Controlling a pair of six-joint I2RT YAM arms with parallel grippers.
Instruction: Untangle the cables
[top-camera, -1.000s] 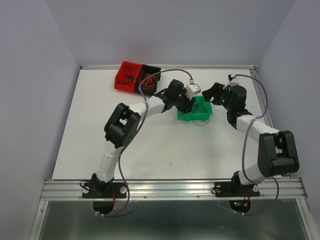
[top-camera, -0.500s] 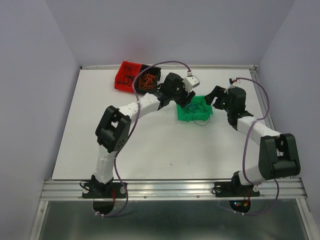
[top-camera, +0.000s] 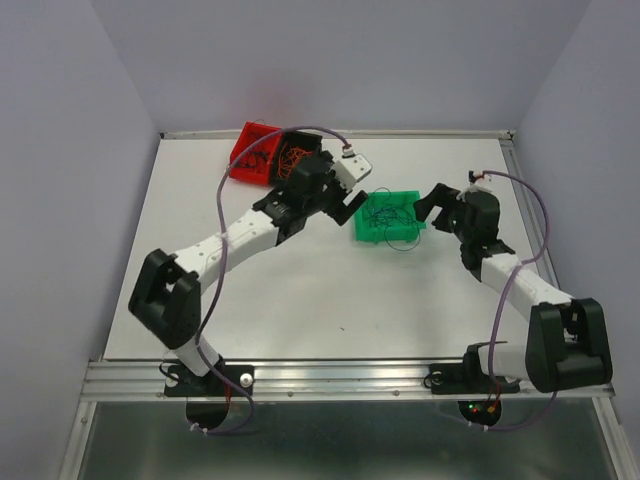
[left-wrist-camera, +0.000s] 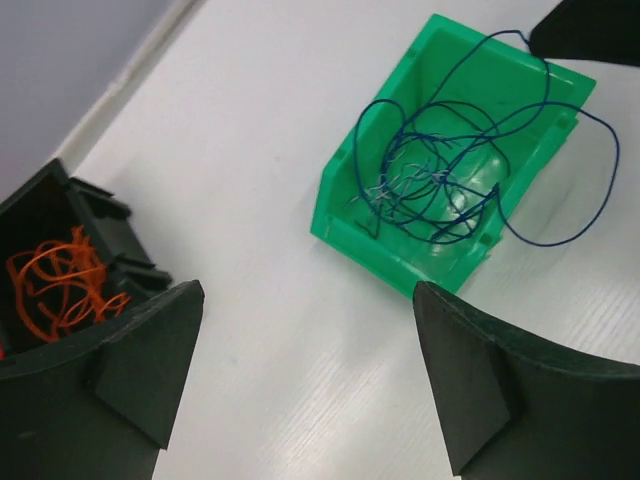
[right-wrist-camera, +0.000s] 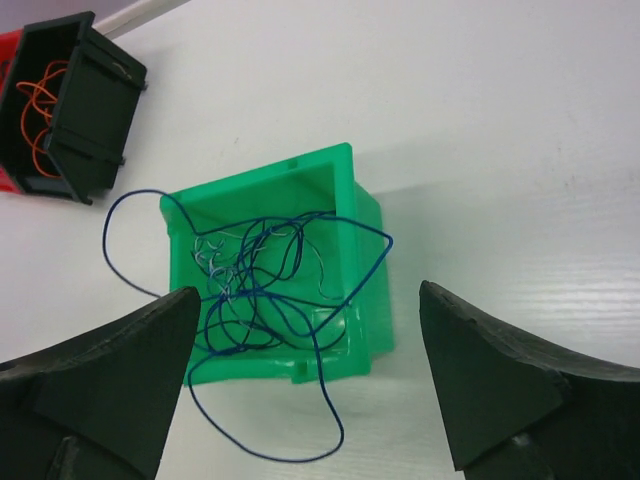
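Observation:
A tangle of thin blue cables (top-camera: 388, 215) lies in a small green bin (top-camera: 366, 232) at the table's middle back, and one loop (top-camera: 403, 246) hangs out over its front wall onto the table. The tangle also shows in the left wrist view (left-wrist-camera: 440, 180) and the right wrist view (right-wrist-camera: 255, 285). Orange cables (top-camera: 296, 156) lie in a black bin (top-camera: 309, 140), also seen in the left wrist view (left-wrist-camera: 60, 280). My left gripper (top-camera: 338, 207) is open and empty, between the black and green bins. My right gripper (top-camera: 430, 202) is open and empty, just right of the green bin.
A red bin (top-camera: 243, 145) with dark and red cables stands against the black bin at the back left. The table's raised back edge (top-camera: 400, 133) runs behind the bins. Lilac arm cables arch over both arms.
My left gripper has drawn back to the left, off the green bin, toward the black bin. My right gripper has backed off a little to the right.

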